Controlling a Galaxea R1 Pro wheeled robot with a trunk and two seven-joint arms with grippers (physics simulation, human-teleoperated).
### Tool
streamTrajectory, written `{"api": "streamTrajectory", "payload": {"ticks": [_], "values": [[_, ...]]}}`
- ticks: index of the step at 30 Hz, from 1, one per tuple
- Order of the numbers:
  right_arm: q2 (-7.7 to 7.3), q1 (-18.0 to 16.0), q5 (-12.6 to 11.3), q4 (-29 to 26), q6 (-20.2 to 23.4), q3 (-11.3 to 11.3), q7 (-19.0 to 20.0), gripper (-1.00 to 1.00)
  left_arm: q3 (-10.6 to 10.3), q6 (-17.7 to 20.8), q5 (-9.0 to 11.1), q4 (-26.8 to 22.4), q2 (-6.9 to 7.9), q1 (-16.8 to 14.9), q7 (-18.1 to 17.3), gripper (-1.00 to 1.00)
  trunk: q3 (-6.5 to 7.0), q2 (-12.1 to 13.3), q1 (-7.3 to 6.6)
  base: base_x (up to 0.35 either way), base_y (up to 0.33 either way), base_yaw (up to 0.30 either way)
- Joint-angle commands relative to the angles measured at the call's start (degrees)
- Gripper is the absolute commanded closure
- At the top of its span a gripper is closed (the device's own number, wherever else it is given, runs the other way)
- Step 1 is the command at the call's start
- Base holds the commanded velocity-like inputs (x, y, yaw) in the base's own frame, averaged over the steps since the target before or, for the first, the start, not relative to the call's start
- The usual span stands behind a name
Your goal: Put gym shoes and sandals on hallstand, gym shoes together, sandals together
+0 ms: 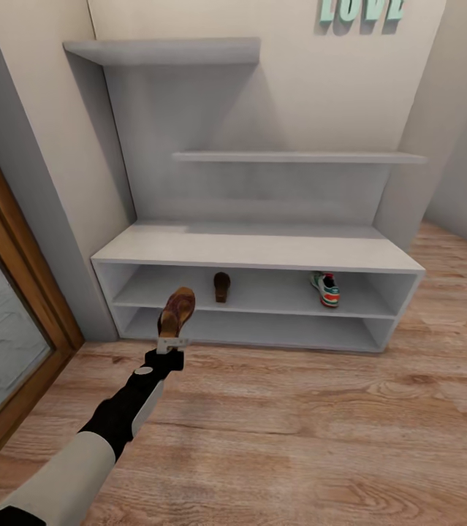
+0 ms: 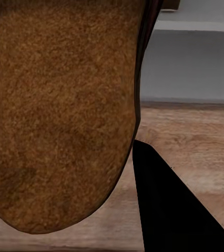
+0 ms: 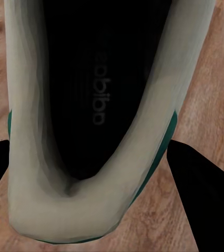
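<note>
Left tool (image 1: 171,342) holds a brown sandal (image 1: 177,310) upright before the pale-grey rack (image 1: 262,252).

The sandal's rough, grainy tan sole (image 2: 59,110) has a rounded end and lies against a black finger (image 2: 170,210) of the left tool, above the wood-grain floor (image 1: 299,438). On the rack's upper open shelf a second sandal (image 1: 221,286) stands left of centre, well apart from a white shoe (image 1: 327,289) with green and orange trim near the right end. The right tool (image 3: 96,173) is clamped on another shoe (image 3: 91,210): cream rim, green side stripe, dark smooth insole with faint lettering, black fingers (image 3: 201,184) either side, plank floor beneath. Two flat floating shelves (image 1: 299,156) cross the back panel.
</note>
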Motion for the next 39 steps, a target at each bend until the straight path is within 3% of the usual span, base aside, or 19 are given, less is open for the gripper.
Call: {"api": "streamTrajectory", "payload": {"ticks": [1,27,39], "values": [[-0.01,-0.02,-0.57,-0.03,-0.15,0.28,-0.15,1.00,-0.26,0.32,0.31,-0.11,0.06,-0.03,0.41,1.00,-0.33,-0.44,0.21,0.000,0.000,0.000],[0.68,-0.03,-0.30,0.15,-0.17,0.47,-0.23,1.00,-0.15,0.26,0.32,-0.15,0.08,0.07,0.35,1.00,-0.55,-0.44,0.21,0.005,0.000,0.000],[0.69,-0.01,-0.30,0.15,-0.17,0.46,-0.23,1.00,0.18,0.66,0.31,0.77,0.52,0.28,0.51,1.00,-0.55,-0.44,0.21,0.238,0.000,0.000]]}}
